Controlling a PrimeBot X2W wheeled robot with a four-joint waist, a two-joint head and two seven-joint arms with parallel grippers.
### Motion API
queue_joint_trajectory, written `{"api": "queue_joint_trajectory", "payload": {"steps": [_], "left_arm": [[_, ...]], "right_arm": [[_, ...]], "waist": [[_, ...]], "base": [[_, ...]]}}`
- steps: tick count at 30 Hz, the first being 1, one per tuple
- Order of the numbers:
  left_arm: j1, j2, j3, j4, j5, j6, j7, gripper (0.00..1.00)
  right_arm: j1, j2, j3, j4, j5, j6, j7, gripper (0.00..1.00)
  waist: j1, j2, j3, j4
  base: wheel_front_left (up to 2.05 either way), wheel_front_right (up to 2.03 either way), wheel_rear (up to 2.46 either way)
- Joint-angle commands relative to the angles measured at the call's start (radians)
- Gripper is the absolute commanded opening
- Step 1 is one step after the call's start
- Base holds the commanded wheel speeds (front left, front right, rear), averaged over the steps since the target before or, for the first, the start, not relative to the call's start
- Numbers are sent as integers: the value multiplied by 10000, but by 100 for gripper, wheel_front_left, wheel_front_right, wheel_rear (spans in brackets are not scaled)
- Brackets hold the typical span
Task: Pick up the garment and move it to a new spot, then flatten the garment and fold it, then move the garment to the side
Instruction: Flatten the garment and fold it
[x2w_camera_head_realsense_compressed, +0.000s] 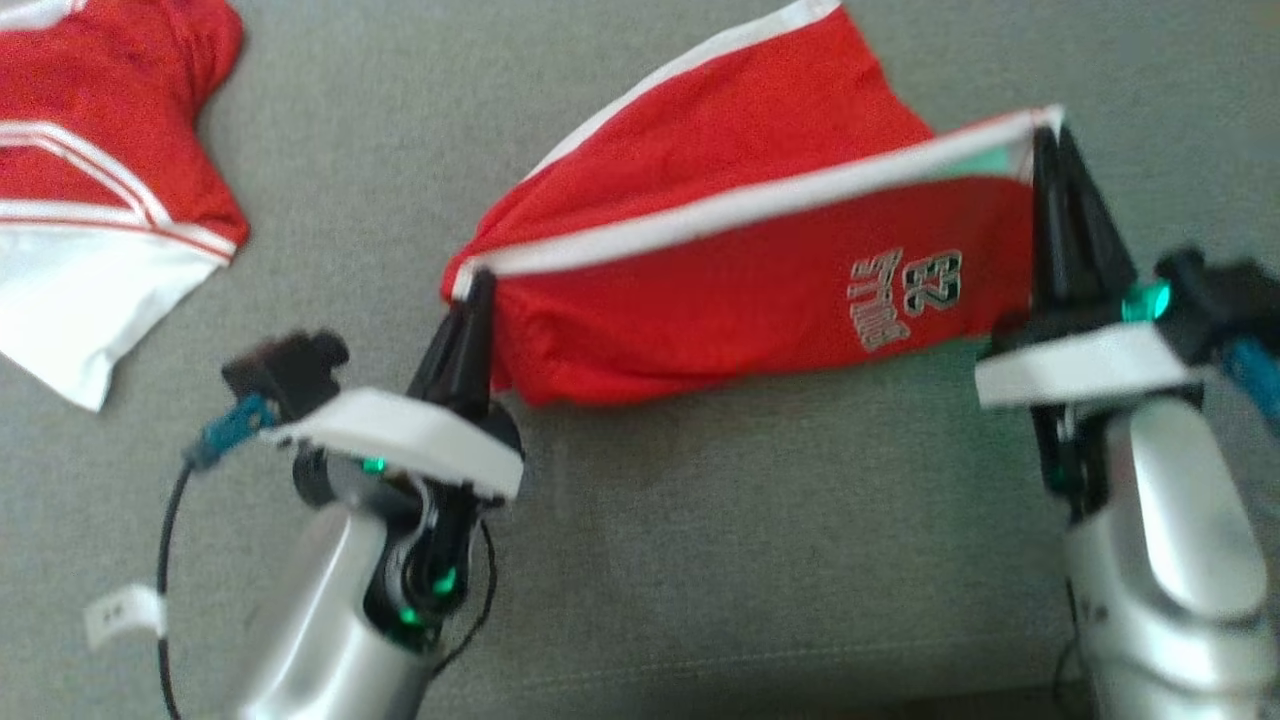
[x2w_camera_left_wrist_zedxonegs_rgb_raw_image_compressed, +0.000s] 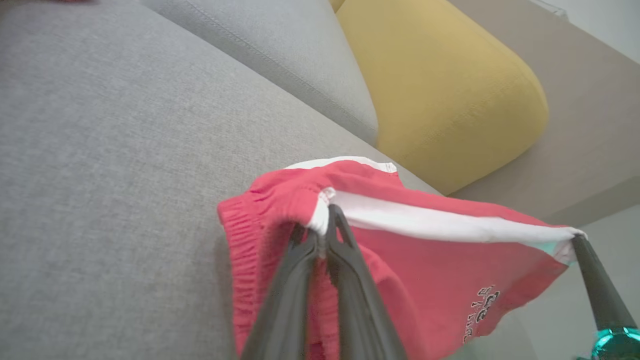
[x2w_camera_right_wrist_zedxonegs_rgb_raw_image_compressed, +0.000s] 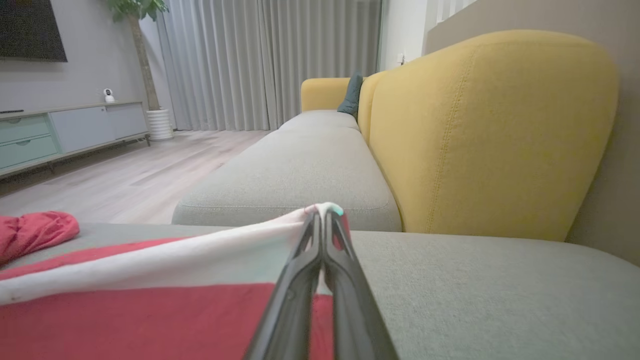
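Note:
A pair of red shorts (x2w_camera_head_realsense_compressed: 740, 270) with white side stripes and a "23" print hangs stretched between my two grippers above the grey sofa seat (x2w_camera_head_realsense_compressed: 760, 540). My left gripper (x2w_camera_head_realsense_compressed: 478, 282) is shut on the waistband corner of the shorts (x2w_camera_left_wrist_zedxonegs_rgb_raw_image_compressed: 280, 210), pinching the white trim. My right gripper (x2w_camera_head_realsense_compressed: 1048, 135) is shut on the hem corner at the other end of the shorts (x2w_camera_right_wrist_zedxonegs_rgb_raw_image_compressed: 150, 305). The far leg of the shorts trails back onto the cushion. In the left wrist view the right gripper's fingertip (x2w_camera_left_wrist_zedxonegs_rgb_raw_image_compressed: 582, 247) holds the white edge taut.
A second red and white garment (x2w_camera_head_realsense_compressed: 100, 190) lies at the far left of the seat. The yellow backrest (x2w_camera_right_wrist_zedxonegs_rgb_raw_image_compressed: 490, 130) runs along one side; more grey cushions (x2w_camera_right_wrist_zedxonegs_rgb_raw_image_compressed: 300, 170) extend beyond. Wood floor (x2w_camera_right_wrist_zedxonegs_rgb_raw_image_compressed: 115, 170), a low cabinet and curtains lie farther off.

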Motion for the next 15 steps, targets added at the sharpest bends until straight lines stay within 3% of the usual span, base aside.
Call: {"api": "queue_joint_trajectory", "payload": {"steps": [1,15], "left_arm": [[-557,-13,369,-178,-59,9,31,0],[-2867,-256,138,856,-153,-68,108,0]], "right_arm": [[-599,-41,121,-20,-100,-9,-105,0],[-5119,-41,83,4335,-966,-9,33,0]], "waist": [[1,0,403,197],[1,0,1732,869]], "base": [[0,0,0],[0,0,0]]}}
